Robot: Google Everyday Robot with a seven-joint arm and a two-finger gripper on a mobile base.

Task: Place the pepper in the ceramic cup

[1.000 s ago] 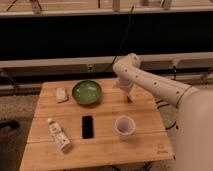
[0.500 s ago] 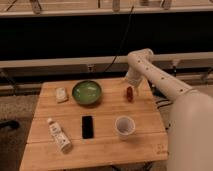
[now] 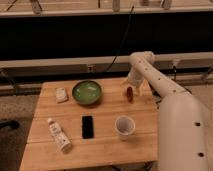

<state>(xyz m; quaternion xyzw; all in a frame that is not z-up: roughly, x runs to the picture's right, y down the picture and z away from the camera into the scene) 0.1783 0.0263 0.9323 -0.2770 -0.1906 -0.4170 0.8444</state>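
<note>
The pepper (image 3: 130,94) is small, dark red and glossy. It lies on the wooden table (image 3: 105,145) near its back right edge, right of the green bowl. My gripper (image 3: 131,83) hangs from the white arm directly over the pepper, very close to its top end. It does not touch the pepper. The ceramic cup (image 3: 124,126) is whitish and round. It stands upright toward the front right of the table, well in front of the pepper and the gripper.
A green bowl (image 3: 87,92) sits at the back middle. A small white object (image 3: 61,94) lies left of it. A black slab (image 3: 87,126) lies left of the cup. A white tube (image 3: 59,135) lies at the front left. My white arm and body fill the right side.
The arm has swung to the right and its elbow has risen. The pepper, hidden under the gripper a second ago, now shows below it. The other objects have not moved.
</note>
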